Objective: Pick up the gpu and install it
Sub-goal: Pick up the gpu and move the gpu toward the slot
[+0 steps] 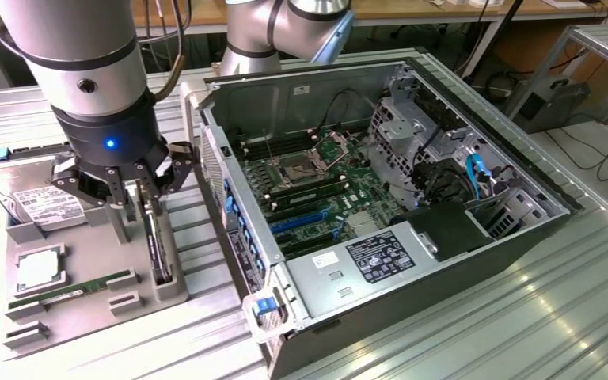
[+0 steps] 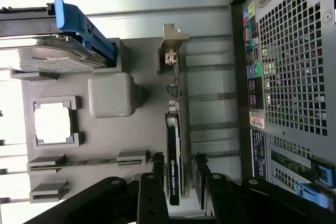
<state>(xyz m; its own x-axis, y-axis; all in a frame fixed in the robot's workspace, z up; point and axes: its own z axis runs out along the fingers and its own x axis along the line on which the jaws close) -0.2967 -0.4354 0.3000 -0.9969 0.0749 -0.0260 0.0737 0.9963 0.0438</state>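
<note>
The gpu (image 1: 157, 253) is a slim black card standing on edge in a slot of the grey holder tray (image 1: 93, 313), at the exterior view's left beside the computer case. In the wrist view the gpu (image 2: 174, 163) runs lengthwise, with its silvery bracket (image 2: 171, 51) at the far end. My gripper (image 1: 143, 202) hangs just over the card's middle part and is open. Its black fingers (image 2: 157, 182) stand one on each side of the card, with a gap on both sides. The gripper (image 2: 178, 184) holds nothing.
The open computer case (image 1: 410, 237) lies on its side right next to the tray, with the motherboard (image 1: 315, 182) and blue slots exposed. On the tray sit a hard drive (image 1: 45, 204), a CPU (image 1: 38, 267) and a green RAM stick (image 1: 72, 286). The case's rear grille (image 2: 289, 66) stands close beside the card.
</note>
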